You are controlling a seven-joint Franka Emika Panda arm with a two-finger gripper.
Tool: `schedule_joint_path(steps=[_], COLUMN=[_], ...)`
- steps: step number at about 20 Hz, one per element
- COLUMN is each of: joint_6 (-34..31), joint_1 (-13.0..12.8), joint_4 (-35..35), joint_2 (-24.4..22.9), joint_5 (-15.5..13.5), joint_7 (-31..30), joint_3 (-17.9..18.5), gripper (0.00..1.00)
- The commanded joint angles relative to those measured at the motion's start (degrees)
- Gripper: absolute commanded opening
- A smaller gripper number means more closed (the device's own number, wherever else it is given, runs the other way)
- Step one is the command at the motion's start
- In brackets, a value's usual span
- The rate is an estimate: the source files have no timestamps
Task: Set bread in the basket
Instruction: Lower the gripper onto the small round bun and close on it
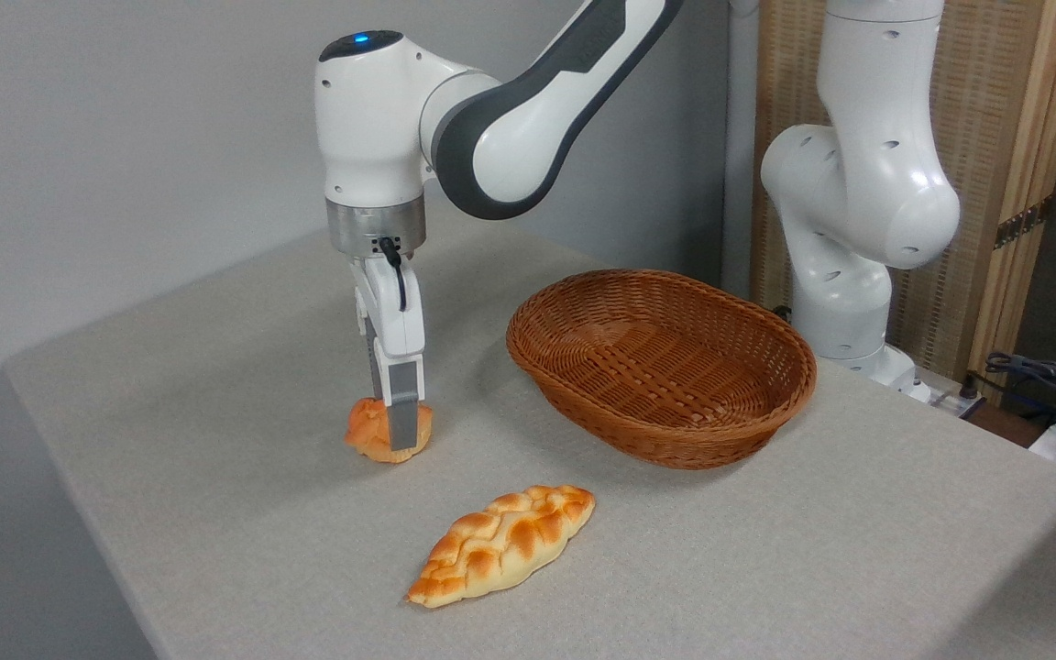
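The bread (365,433), a small round orange-golden bun, rests on the grey table (216,385) left of centre. My gripper (397,431) points straight down onto it. The near finger (404,417) covers the bun's right front, and the other finger is hidden behind the bun. The jaws stand on either side of the bun, but this angle does not show whether they press on it. The basket (662,367), oval, brown and woven, lies to the right of the bun with nothing in it.
A longer braided loaf (502,544) lies near the table's front, between bun and basket. The arm's white base (858,229) rises behind the basket at the right. Cables (1041,376) lie off the table's far right edge.
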Motion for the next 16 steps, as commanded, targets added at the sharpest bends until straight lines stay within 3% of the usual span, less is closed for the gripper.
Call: schedule_joint_path(steps=[1,4,7,14,16], joint_6=[0.9,0.9,0.5,-0.6,-2.2], joint_1=[-0.5,-0.5,-0.4,-0.3,-0.1], joint_4=[-0.8,-0.8,-0.7,-0.4,0.1], joint_2=[-0.2,-0.2,-0.3,-0.6,-1.2], joint_5=[0.2,0.2,0.1,-0.7,-2.1], joint_7=[0.2,0.2,-1.0,-2.9,-2.5], joint_3=[0.7,0.7,1.0,1.3,1.5], gripper=[0.24,0.18,0.00,0.00,0.00])
